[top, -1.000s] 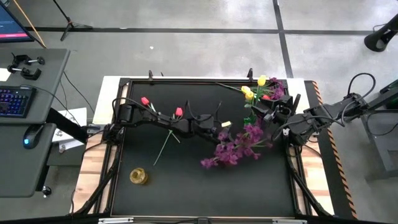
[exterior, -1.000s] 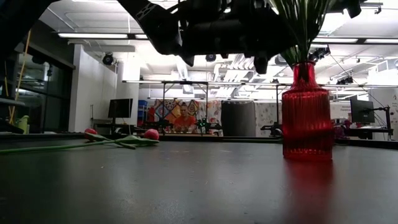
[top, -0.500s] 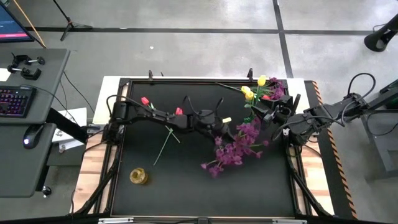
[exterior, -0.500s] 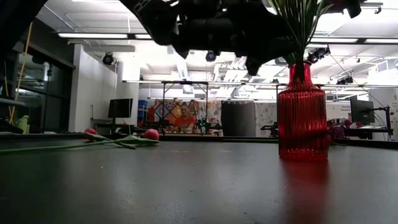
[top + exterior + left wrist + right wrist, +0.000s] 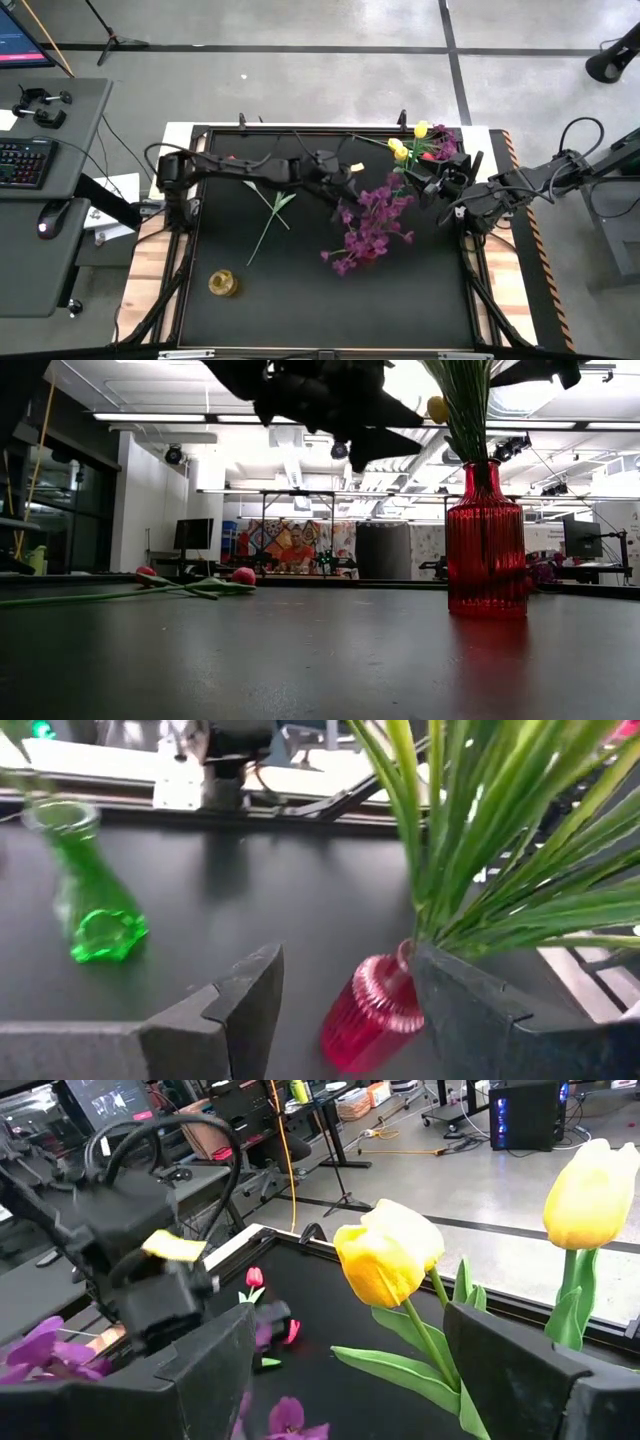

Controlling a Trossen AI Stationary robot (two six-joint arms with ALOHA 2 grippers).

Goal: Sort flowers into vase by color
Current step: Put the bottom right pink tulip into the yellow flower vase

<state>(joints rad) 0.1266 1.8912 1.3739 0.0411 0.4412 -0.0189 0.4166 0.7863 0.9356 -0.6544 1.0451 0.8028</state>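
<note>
Your left gripper point(image 5: 345, 1000): fingers spread, above the red vase point(image 5: 372, 1016) of purple sprays point(image 5: 368, 222) | right gripper point(image 5: 345, 1365): spread wide beside yellow tulips point(image 5: 390, 1263)

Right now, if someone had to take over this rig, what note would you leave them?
Left gripper: jaws open, empty, over the red vase.
Right gripper: jaws open, empty, waiting at the table's right side, facing the yellow tulips.
Done: purple sprays stand in the red vase.
Left: red tulips lie flat on the table. The yellow vase looks empty. A green vase is also out. I cannot tell whether the yellow tulips stand in a vase.
</note>
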